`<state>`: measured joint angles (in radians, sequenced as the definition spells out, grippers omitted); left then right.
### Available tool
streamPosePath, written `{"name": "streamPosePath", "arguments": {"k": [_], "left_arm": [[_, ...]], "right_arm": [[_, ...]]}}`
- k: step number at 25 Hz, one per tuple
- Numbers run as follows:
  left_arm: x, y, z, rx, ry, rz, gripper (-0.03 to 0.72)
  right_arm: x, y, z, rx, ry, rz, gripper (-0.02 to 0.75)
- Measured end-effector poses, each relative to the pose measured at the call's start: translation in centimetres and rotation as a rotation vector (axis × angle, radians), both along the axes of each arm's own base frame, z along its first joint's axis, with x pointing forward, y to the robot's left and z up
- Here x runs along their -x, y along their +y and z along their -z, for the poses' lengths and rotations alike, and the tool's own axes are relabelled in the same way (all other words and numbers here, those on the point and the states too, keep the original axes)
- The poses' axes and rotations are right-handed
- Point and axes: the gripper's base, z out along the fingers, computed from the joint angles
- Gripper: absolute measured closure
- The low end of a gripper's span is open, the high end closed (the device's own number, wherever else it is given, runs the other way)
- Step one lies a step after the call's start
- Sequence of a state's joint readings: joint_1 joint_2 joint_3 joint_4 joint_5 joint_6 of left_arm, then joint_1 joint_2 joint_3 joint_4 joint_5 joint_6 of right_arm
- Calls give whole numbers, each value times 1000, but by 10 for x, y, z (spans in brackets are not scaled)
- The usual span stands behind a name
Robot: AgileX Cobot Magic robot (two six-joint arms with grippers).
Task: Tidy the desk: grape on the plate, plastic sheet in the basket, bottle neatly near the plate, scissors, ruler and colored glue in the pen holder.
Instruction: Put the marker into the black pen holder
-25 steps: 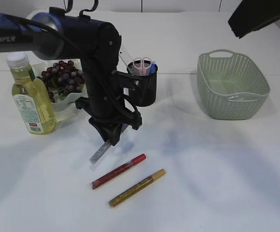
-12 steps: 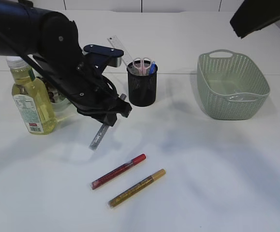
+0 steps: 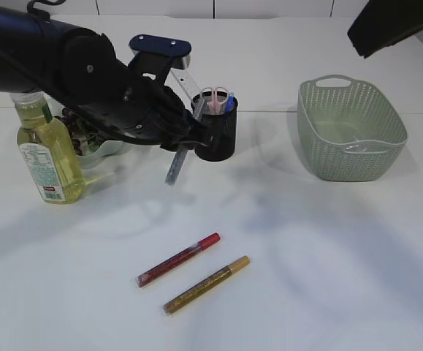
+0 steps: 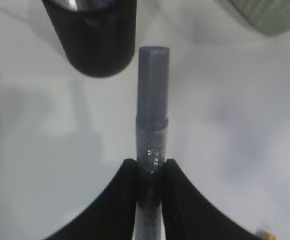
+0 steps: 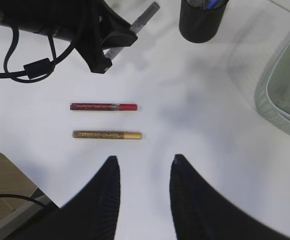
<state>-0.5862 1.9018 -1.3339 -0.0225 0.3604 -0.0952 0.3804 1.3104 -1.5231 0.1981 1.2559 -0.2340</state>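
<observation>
My left gripper (image 4: pixel 150 161) is shut on a silver glitter glue (image 4: pixel 153 100), which hangs tilted in the air (image 3: pixel 176 167) just left of the black pen holder (image 3: pixel 215 135). Scissors (image 3: pixel 217 96) and a ruler (image 3: pixel 182 77) stand in the holder. A red glue (image 3: pixel 180 259) and a gold glue (image 3: pixel 207 284) lie on the table in front. My right gripper (image 5: pixel 143 162) hangs open and empty high above them. The bottle (image 3: pixel 47 150) stands by the plate (image 3: pixel 107 148) with grapes (image 3: pixel 71 119), mostly hidden by the left arm. A clear plastic sheet (image 3: pixel 359 146) lies in the basket (image 3: pixel 351 110).
The green basket stands at the right, well apart from the pen holder. The left arm (image 3: pixel 65 58) stretches across the back left above the plate. White table surface lies around the two glue sticks.
The left gripper has lifted the silver glue off the table and carried it up and to the right, close to the pen holder. The right gripper has stayed as it was.
</observation>
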Motion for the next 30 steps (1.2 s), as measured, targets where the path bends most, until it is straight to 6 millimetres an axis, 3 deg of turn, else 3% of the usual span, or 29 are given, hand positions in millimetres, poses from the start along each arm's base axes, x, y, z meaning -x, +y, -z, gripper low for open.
{"name": "streamPosePath", "arguments": {"k": [11, 18, 24, 30], "left_arm": [[-15, -9, -22, 154, -271, 7, 575], [-30, 2, -35, 234, -409, -33, 575], [-36, 6, -44, 293, -510, -48, 575], [-40, 4, -44, 331, -571, -49, 575]], "right_arm": [[0, -1, 0, 9, -4, 3, 459], [-2, -4, 1, 48, -19, 18, 459], [-10, -24, 4, 194, -60, 204, 459], [-12, -37, 38, 351, -3, 288, 459]]}}
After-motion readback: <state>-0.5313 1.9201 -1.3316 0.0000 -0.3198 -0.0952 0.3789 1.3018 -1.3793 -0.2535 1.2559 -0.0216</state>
